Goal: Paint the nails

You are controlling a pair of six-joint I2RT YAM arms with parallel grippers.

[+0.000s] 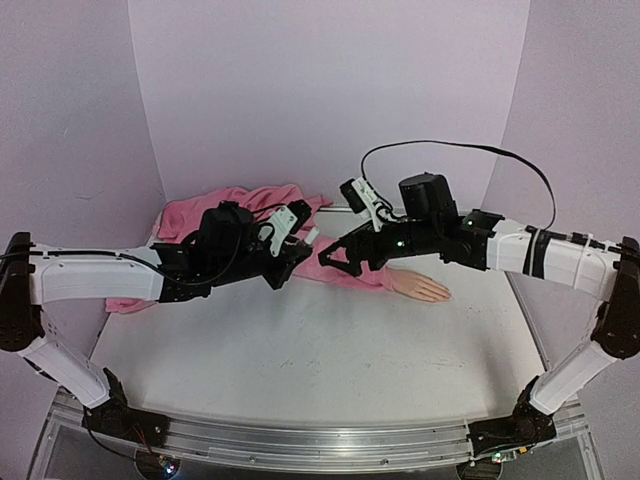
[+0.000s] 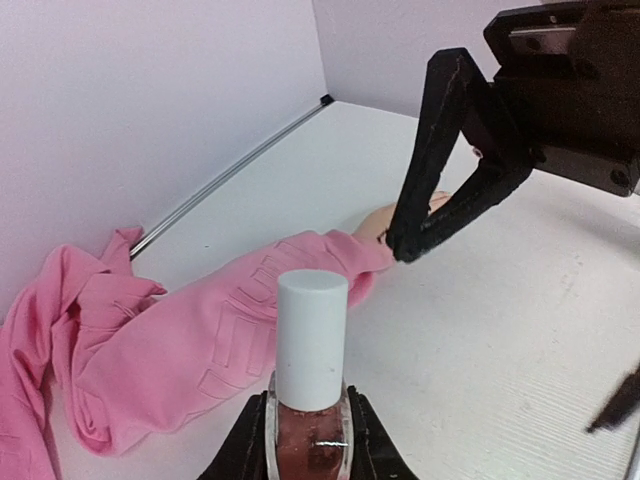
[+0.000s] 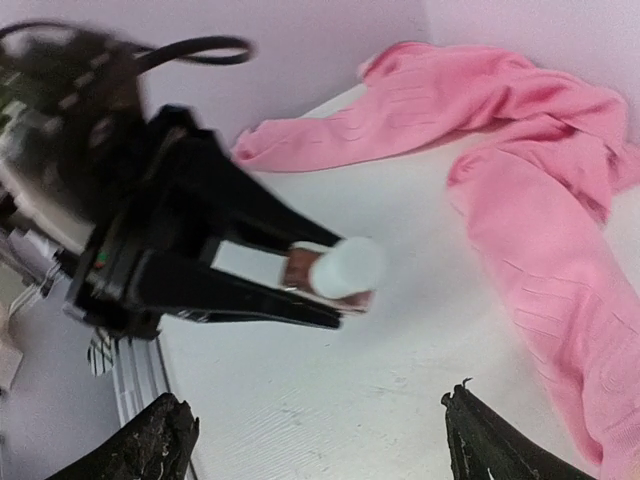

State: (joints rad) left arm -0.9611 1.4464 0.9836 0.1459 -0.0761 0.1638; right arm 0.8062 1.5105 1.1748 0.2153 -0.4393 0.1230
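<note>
Bottle (image 2: 308, 445) of pinkish polish with a white cap (image 2: 312, 338), upright and clamped at its glass body between the two fingers of the left gripper (image 3: 335, 285), above the white table (image 1: 300, 370). The right gripper (image 3: 312, 395) faces the cap from the other side with its fingers spread wide apart, holding nothing and clear of the bottle. The mannequin hand (image 1: 420, 287) lies flat on the table to the right of both grippers and below the right arm, with its fingers pointing right. Its nails (image 1: 441, 294), at the finger ends, are too small to make out. A pink sleeve (image 2: 230, 330) covers the wrist and runs left beneath the grippers to a heap of pink cloth (image 1: 240, 205) against the back wall.
</note>
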